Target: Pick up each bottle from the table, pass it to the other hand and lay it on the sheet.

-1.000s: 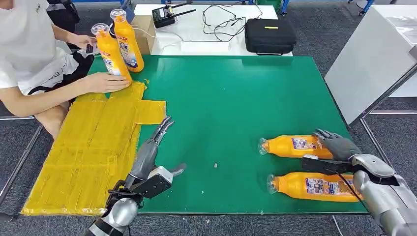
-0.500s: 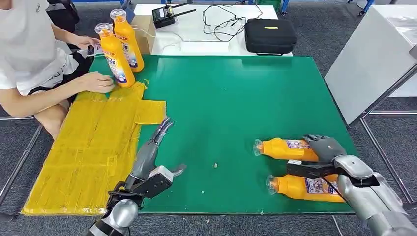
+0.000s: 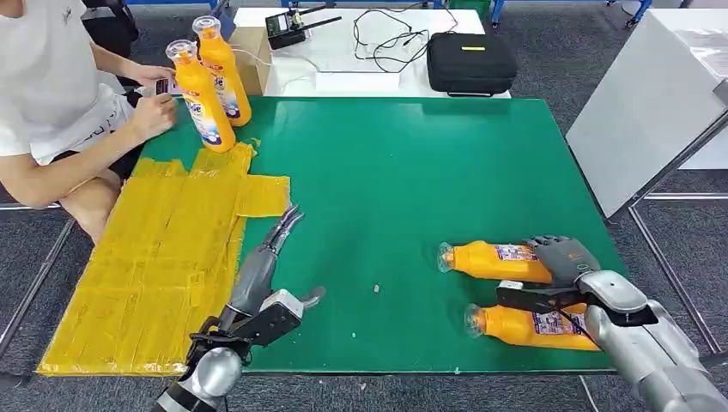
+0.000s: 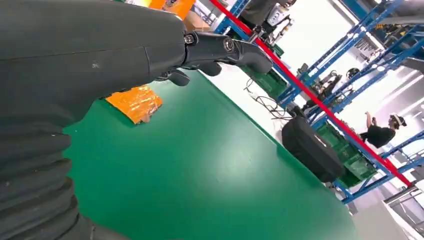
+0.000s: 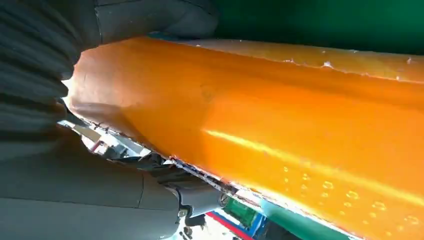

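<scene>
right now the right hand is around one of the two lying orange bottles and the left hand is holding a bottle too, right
Not quite. The left hand holds nothing: in the head view its fingers are stretched out over the green table. The rest stands: the right hand is around the farther lying orange bottle, with the nearer lying orange bottle beside it.

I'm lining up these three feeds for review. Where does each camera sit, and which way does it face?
Head view: high on the body, facing forward and down at the green table; both arms, left hand, right hand on the farther lying bottle.
Left wrist view: behind the left hand, looking across the table toward a black case.
Right wrist view: behind the right hand, close against that bottle.
Head and left wrist views share the case.
</scene>
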